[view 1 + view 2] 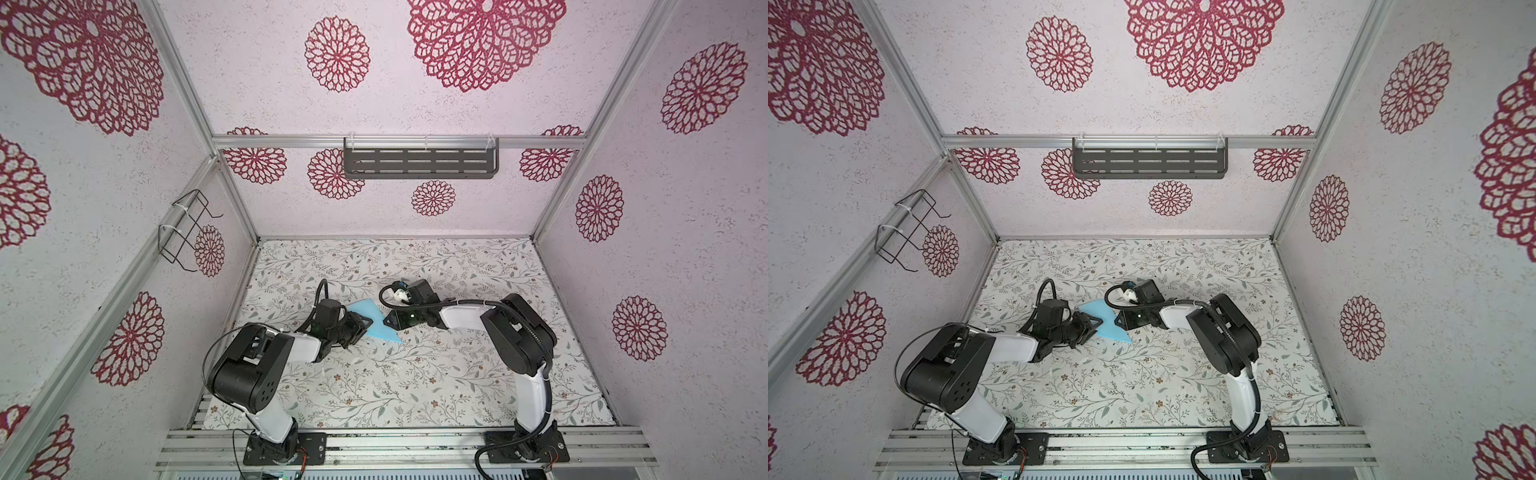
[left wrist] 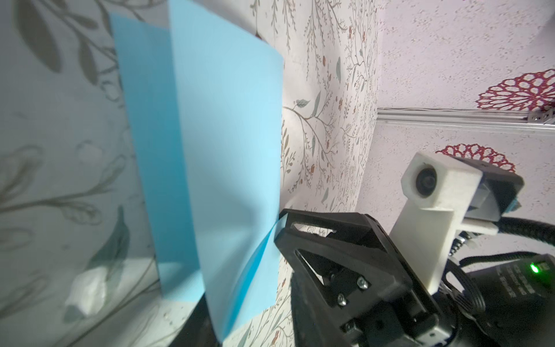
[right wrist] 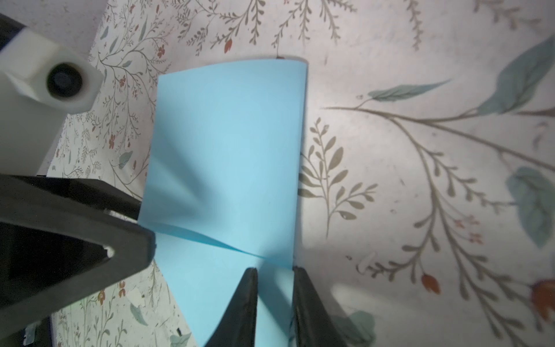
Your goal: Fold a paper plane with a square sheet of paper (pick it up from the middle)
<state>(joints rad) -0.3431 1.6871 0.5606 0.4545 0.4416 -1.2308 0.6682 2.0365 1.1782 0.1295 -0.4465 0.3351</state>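
The paper (image 1: 384, 332) is in the middle of the table (image 1: 415, 386), right between the two grippers. It is not flat. One part is bent up and over the other part, so it looks like two layers with a soft curve. There is no sharp crease that I can see, and no plane shape yet.

The left gripper (image 1: 362, 324) is at one side of the paper. In the right wrist view its tips sit right at the edge of the paper. I cannot tell if it is pinching the paper or only touching it.

The right gripper (image 3: 274, 269) is at the other side. Its two fingers (image 3: 247, 294) stand a little apart, with a strip of paper in the gap. They are not squeezed together.

I think this is an early step: folding the sheet in half to make the middle line. Most of the job is left to do.

The next move needs care. The two edges must line up. Then the bend must be pressed flat to make a crease. The paper is thin, so a hard pull could crumple it, and a loose hold could let it slide.
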